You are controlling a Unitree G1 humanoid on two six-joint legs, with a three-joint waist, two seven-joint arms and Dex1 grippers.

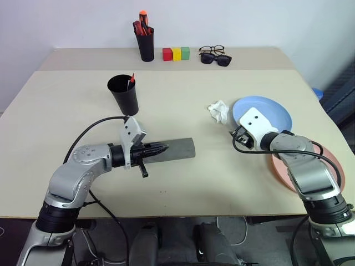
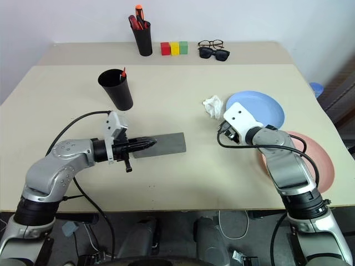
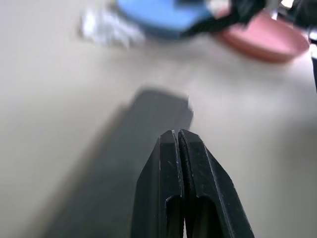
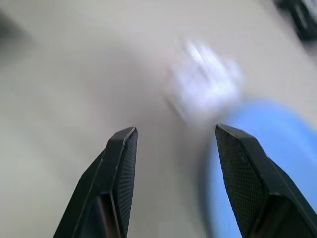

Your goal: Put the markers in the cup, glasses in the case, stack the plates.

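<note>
My left hand [image 1: 161,148] is pressed shut with nothing between its fingers, hovering over the near end of the grey case [image 1: 176,149], which lies flat toward the middle of the tabletop [image 1: 66,105]. My right hand [image 4: 173,144] has its fingers spread apart and holds nothing; it hangs at the near rim of the light blue plate [image 1: 266,113], which lies toward the right edge of the tabletop. The salmon pink plate [image 2: 319,160] lies just beside the blue one, nearer the front right corner, partly under my right arm. A crumpled white tissue [image 1: 219,111] sits next to the blue plate, on its inner side. The black cup [image 1: 124,94] stands upright behind the case, a red marker tip [image 1: 132,78] poking above its rim. Along the far edge stand a pen holder [image 1: 146,41], three coloured blocks [image 1: 176,54], the wire-frame glasses [image 1: 212,50] and the dark sunglasses [image 1: 216,59].
</note>
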